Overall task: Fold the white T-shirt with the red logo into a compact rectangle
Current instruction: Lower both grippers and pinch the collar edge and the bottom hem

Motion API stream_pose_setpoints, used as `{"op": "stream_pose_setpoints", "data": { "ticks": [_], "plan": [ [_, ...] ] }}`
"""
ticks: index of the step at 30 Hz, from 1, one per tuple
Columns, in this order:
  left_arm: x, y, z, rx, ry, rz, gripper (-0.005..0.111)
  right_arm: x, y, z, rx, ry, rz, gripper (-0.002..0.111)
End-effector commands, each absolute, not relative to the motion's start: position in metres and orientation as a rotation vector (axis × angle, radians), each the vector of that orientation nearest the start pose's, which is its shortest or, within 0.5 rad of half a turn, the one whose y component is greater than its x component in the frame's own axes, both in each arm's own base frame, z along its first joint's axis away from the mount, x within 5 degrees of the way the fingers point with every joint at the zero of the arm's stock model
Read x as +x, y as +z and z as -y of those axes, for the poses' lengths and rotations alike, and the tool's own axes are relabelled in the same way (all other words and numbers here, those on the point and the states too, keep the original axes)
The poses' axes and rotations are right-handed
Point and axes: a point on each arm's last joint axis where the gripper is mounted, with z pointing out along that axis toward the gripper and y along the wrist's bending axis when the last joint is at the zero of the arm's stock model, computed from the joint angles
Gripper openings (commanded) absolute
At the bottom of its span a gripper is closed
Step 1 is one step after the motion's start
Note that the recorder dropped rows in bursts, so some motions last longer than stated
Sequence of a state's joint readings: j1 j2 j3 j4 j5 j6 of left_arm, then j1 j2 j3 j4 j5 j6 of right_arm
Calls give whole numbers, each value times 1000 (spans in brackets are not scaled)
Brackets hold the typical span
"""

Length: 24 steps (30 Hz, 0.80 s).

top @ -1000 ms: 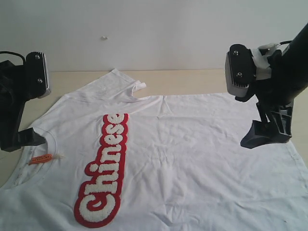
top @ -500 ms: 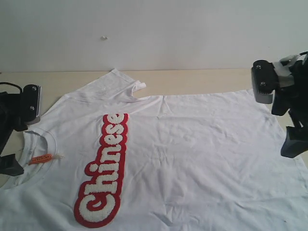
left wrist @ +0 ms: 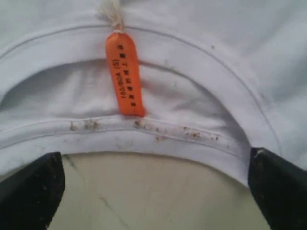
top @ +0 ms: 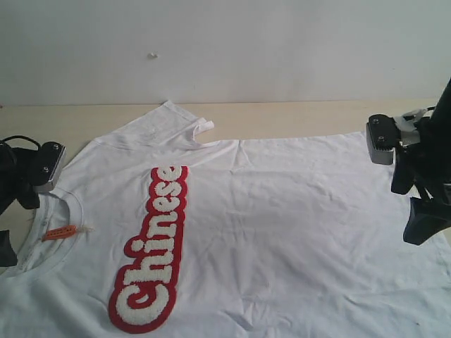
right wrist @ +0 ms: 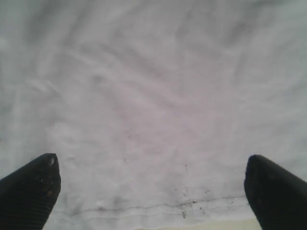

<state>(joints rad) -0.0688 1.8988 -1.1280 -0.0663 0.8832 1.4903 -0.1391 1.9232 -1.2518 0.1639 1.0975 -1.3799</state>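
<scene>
Cotton of the white T-shirt (top: 282,211) looks limp and light, so we would pinch collar (left wrist: 192,139) and hem (right wrist: 144,208), over which our left hand (left wrist: 153,160) and right hand (right wrist: 151,160) hang open.

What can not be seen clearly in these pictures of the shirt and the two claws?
- White T-shirt: near side cut off by the exterior view's bottom edge.
- Orange tag: print too blurred to read fully, left wrist view.
- Left claw: partly cut off by the exterior view's left edge.
- Right claw: whether its tips touch the cloth, any view.
</scene>
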Motion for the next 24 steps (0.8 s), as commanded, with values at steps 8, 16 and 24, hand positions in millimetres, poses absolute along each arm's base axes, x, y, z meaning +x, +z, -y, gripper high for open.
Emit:
{"op": "stream_pose_setpoints", "data": {
  "ticks": [8, 16, 24],
  "plan": [
    [348, 114, 4, 2116, -38, -2246, 105, 359, 168, 47, -1835, 165, -2566, 105],
    [350, 124, 13, 2091, -75, -2196, 105, 359, 167, 47, -1861, 172, -2554, 105],
    [349, 156, 17, 2008, -46, -2160, 105, 357, 167, 47, -1869, 209, -2567, 105]
  ]
}}
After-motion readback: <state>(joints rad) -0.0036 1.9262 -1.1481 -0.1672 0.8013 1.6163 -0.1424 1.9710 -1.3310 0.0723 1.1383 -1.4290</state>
